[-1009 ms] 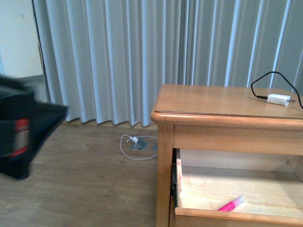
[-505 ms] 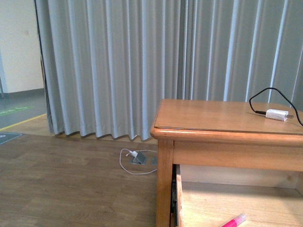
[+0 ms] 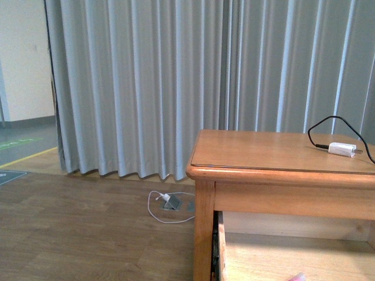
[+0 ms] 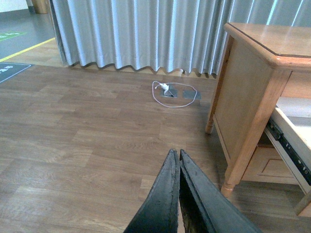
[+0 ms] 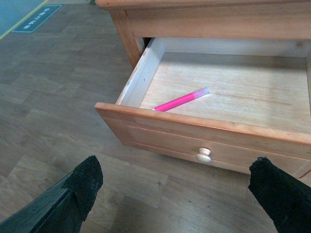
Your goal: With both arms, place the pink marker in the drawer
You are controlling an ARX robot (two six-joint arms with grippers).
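Note:
The pink marker [image 5: 181, 100] lies inside the open drawer [image 5: 160, 126] on its pale wood floor, seen in the right wrist view; only its tip [image 3: 297, 277] shows at the bottom edge of the front view. The drawer's round knob [image 5: 203, 155] faces my right gripper [image 5: 177, 187], which is open and empty, hanging over the floor in front of the drawer. My left gripper [image 4: 175, 154] is shut and empty, over the wood floor to the left of the nightstand [image 4: 252, 63]. Neither arm shows in the front view.
A white charger plug [image 3: 342, 149] with a black cable lies on the nightstand top [image 3: 258, 152]. A white cable and floor socket [image 3: 170, 203] lie on the wood floor by the grey curtain [image 3: 176, 82].
The front view has tilted up: the nightstand sits lower in frame and the marker has slid almost out at the bottom. The black blur at the left a second ago is gone.

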